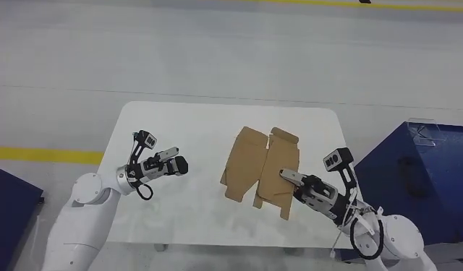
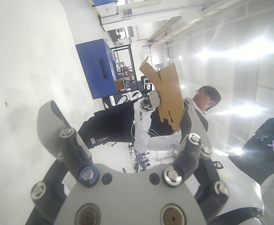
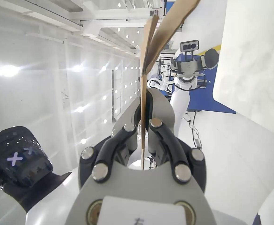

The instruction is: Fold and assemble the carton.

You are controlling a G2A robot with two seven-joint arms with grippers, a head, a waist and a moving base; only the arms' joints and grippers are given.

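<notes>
Top view shows you the brown carton over the right half of the white desk. It is a flattened blank of two long panels side by side, with a crease between them and small flaps at the far and near ends. Your right gripper meets the carton at its near right edge. In the right wrist view you can see that its two fingers are pressed together on the thin cardboard edge, so it is pinching the carton. Beyond the fingers the cardboard splits into two layers that open like a narrow V. In the left wrist view the carton hangs in the air, tilted, and it is apart from the desk surface there. Whether any corner touches the desk, you cannot tell from the top view. Your left gripper is over the left half of the desk, well apart from the carton and pointing toward it. Its fingers are spread wide and nothing is between them. A blue cabinet stands just beside the right side of the desk.
</notes>
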